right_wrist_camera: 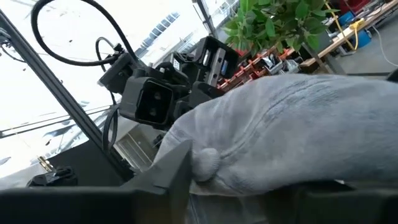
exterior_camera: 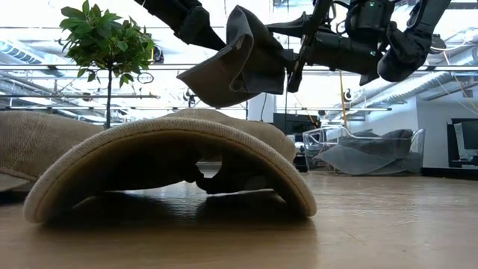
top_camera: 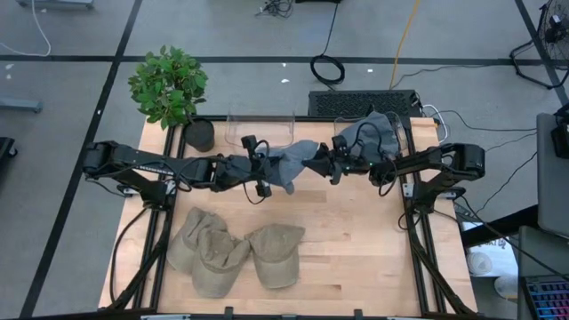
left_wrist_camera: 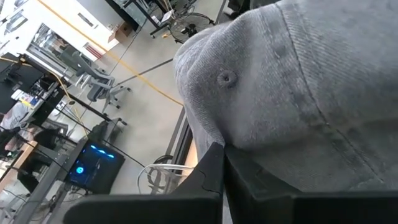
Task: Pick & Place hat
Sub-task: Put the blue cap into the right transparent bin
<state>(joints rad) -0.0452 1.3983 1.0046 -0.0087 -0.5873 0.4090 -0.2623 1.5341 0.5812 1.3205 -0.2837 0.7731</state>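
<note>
From above, both arms reach toward the middle of the table (top_camera: 356, 249) and meet over its far half, with a grey hat (top_camera: 296, 163) stretched between them. The left gripper (top_camera: 267, 171) has the hat's left side and the right gripper (top_camera: 331, 162) its right side, the left closed on the cloth, the right still closing. The low view adds what the overhead one cannot: the grey hat (exterior_camera: 243, 60) hangs well clear of the wood, its brim drooping to the left, with nothing under it but air. The left wrist view shows that arm's dark fingers (left_wrist_camera: 214, 171) pinched tight against the hat's crown, a small eyelet in the cloth just beyond them. The right wrist view shows its own fingers (right_wrist_camera: 177, 171) still apart around a bunched fold of the same grey fabric, and past it the left arm's wrist camera (right_wrist_camera: 155, 99). Three tan hats (top_camera: 233, 253) lie together on the near left part of the table, overlapping; in the low view the nearest one fills the foreground as a curved brim (exterior_camera: 172, 161). A second grey hat (top_camera: 373, 129) rests in a clear bin (top_camera: 402, 133) at the far right edge, seen at table level as a slumped shape. Another clear bin (top_camera: 260, 124) stands at the far middle, and a potted plant (top_camera: 171, 89) at the far left corner.
</note>
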